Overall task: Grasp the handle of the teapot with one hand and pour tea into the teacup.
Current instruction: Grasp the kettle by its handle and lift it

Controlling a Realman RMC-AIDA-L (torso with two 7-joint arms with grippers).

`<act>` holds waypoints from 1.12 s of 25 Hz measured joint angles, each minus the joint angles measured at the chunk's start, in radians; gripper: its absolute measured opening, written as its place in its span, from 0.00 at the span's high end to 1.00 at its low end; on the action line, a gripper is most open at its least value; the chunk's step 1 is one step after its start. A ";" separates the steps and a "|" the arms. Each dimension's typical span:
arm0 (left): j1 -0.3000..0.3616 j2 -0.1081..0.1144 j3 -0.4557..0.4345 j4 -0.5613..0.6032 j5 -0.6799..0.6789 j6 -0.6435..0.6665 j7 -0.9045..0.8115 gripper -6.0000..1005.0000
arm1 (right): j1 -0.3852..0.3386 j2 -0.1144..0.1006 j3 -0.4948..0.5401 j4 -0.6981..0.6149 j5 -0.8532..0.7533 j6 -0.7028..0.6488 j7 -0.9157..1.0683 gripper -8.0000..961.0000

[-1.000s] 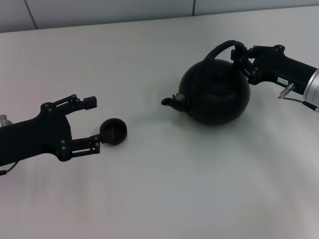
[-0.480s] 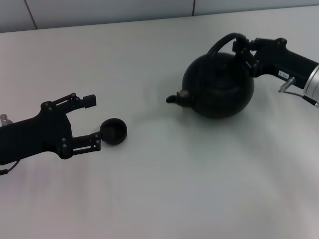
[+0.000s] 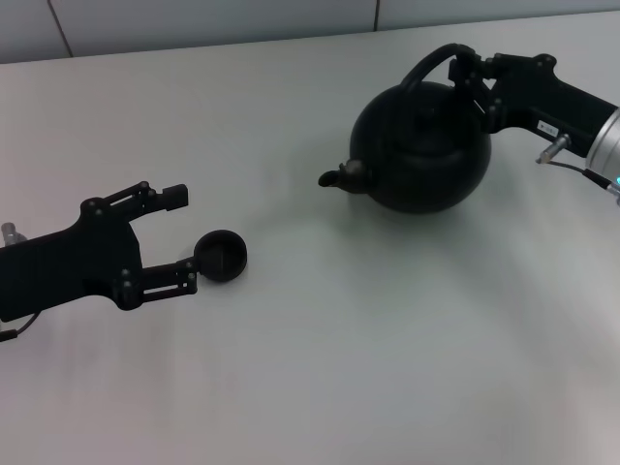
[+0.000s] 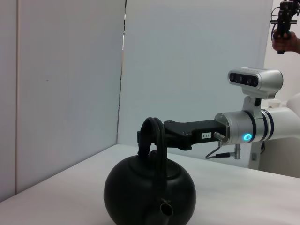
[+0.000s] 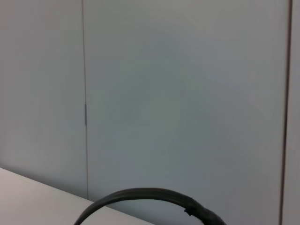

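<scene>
The matte-black teapot (image 3: 421, 150) is at the far right, its spout (image 3: 334, 178) pointing left. My right gripper (image 3: 472, 83) reaches in from the right and is shut on the arched handle (image 3: 433, 64). Whether the pot's base touches the table cannot be told. The left wrist view shows the teapot (image 4: 149, 192), its handle (image 4: 156, 136) and the right gripper (image 4: 146, 139) clamped on it. A piece of the handle (image 5: 150, 194) shows in the right wrist view. The small dark teacup (image 3: 221, 256) sits at the left. My left gripper (image 3: 184, 239) lies open beside it, lower fingertip well above the cup and only overlapping it in the head view.
The white table (image 3: 339, 349) runs back to a grey wall (image 3: 194, 19). The right arm's silver wrist (image 4: 243, 131) with a lit blue ring and a camera head (image 4: 255, 82) show beyond the teapot in the left wrist view.
The right gripper has carried the teapot by its handle upward in the head view, the spout ending slightly higher. The left gripper and the teacup have not moved.
</scene>
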 joint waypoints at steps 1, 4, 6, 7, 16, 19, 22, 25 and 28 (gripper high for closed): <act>0.000 0.000 0.000 0.000 0.000 0.000 0.000 0.14 | 0.004 0.000 0.000 0.000 -0.002 0.000 0.000 0.89; -0.001 0.000 0.000 0.000 0.000 -0.001 0.000 0.14 | 0.014 0.000 -0.008 0.000 -0.004 -0.001 0.000 0.89; -0.001 0.000 0.000 0.000 0.000 -0.001 0.000 0.14 | 0.020 0.000 -0.015 0.000 -0.004 -0.003 -0.001 0.89; -0.001 0.000 0.000 0.000 0.000 -0.001 0.001 0.14 | 0.022 0.000 -0.018 0.000 -0.004 -0.003 -0.001 0.89; 0.003 0.000 0.000 0.001 0.000 -0.001 0.002 0.14 | 0.049 0.001 -0.027 0.003 -0.004 -0.003 -0.001 0.89; 0.007 0.000 0.000 0.003 0.000 -0.001 0.003 0.14 | 0.062 0.001 -0.028 0.011 -0.004 -0.001 -0.001 0.89; 0.009 0.003 0.000 0.001 0.000 -0.001 0.003 0.14 | 0.075 -0.001 -0.053 0.021 -0.006 0.007 0.002 0.89; 0.009 0.005 0.000 0.001 0.000 -0.001 0.003 0.14 | 0.088 -0.001 -0.080 0.020 -0.006 0.008 0.004 0.89; 0.011 0.007 0.000 0.001 0.000 -0.001 0.003 0.14 | 0.100 -0.001 -0.102 0.018 -0.007 0.008 0.006 0.89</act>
